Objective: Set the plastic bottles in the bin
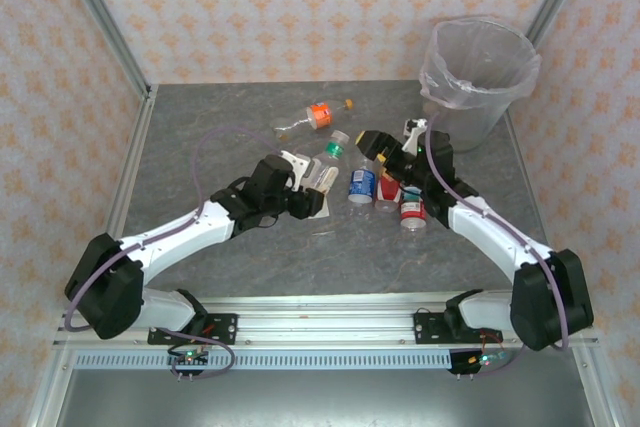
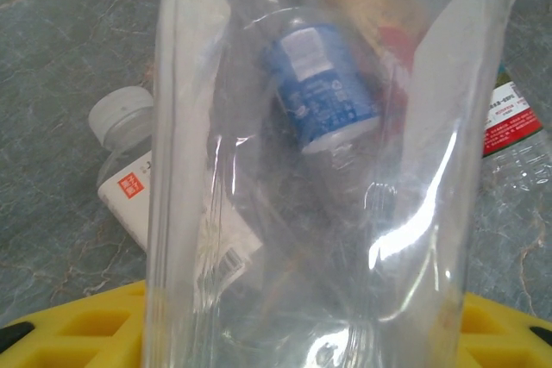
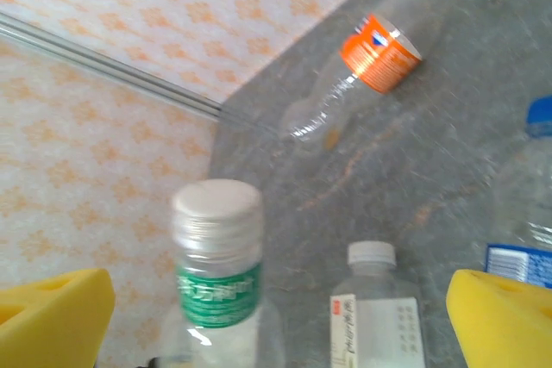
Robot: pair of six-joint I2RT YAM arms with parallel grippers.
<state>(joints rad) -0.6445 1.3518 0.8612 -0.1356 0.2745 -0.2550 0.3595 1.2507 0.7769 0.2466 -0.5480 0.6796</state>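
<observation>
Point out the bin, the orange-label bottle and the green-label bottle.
bin (image 1: 472,127), top external view, on its front wall.
orange-label bottle (image 3: 379,51), right wrist view, on its orange label.
green-label bottle (image 3: 218,288), right wrist view, on its green label.

Blue-label bottle (image 2: 321,84) hazy through clear bottle (image 2: 310,290)

The left arm (image 1: 185,230) and right arm (image 1: 490,227) had white links, black joints and looping purple cables (image 1: 228,129). Yellow finger pads (image 3: 52,316) showed in the lower frame corners.
</observation>
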